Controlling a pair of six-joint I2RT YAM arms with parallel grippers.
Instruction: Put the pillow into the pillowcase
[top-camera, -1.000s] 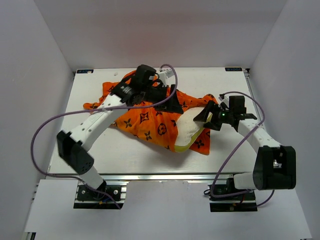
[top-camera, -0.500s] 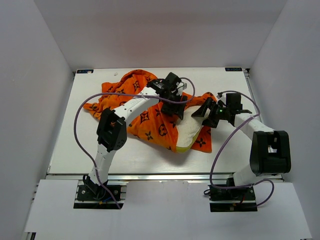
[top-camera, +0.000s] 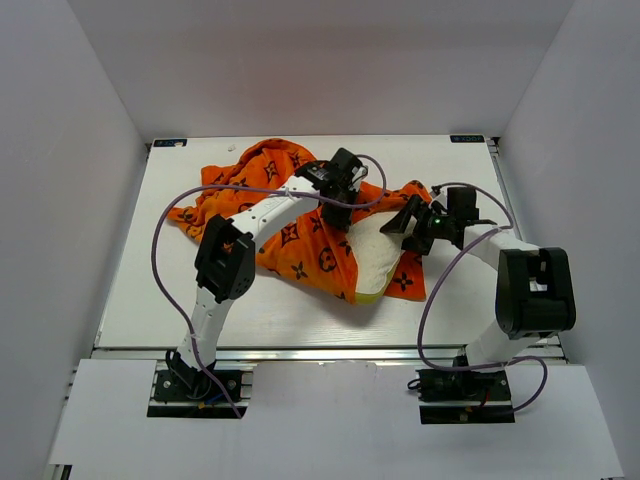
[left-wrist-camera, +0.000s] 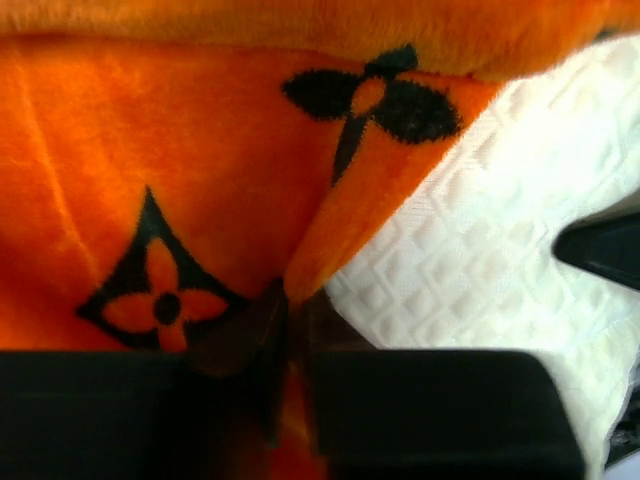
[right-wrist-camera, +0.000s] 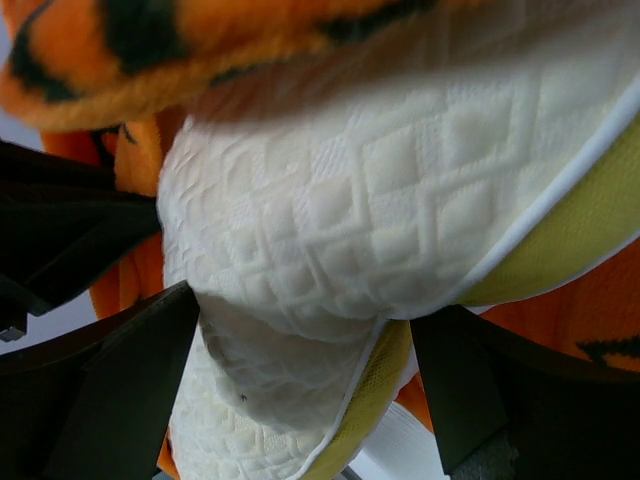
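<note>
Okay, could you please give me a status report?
Left claw shut on pillowcase edge. Right claw open around pillow. Pillow partly inside. Nothing blocking.

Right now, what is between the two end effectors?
The white pillow, its top edge tucked under the orange pillowcase. The top view shows it lying between the left end effector and the right end effector.

White table (top-camera: 130, 290), plain pale walls (top-camera: 320, 60)
</note>
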